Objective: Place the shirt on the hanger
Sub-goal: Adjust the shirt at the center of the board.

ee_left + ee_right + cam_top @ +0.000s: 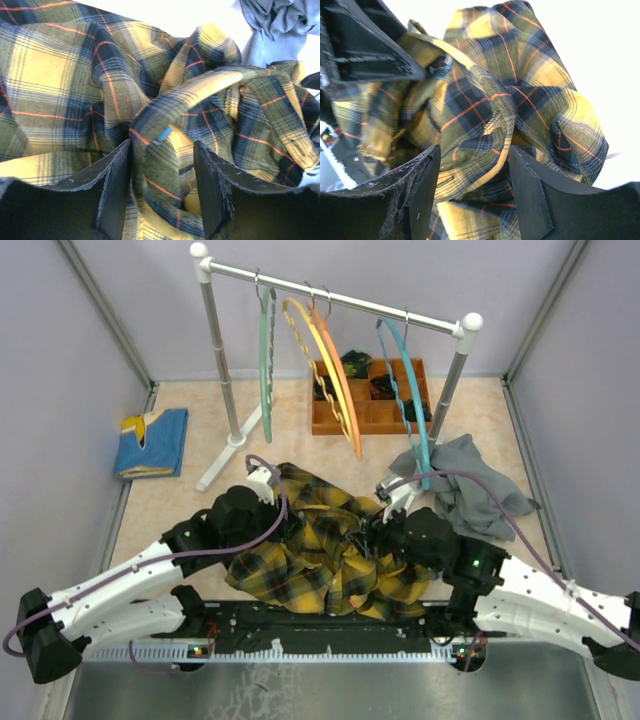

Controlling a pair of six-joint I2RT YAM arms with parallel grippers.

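The shirt (320, 550) lies crumpled on the worktop (180, 510) at lower centre. The left gripper (162, 165) and right gripper (475, 170) each have their jaws opening around a bunched fold. The hanger (416, 405) hangs upper right.

Even, soft light fills the top view; the shirt (310, 560) casts only faint shadows. In both wrist views the background beyond the shirt is blown out white, and the dark fingers (75, 200) nearest the lens look slightly blurred.
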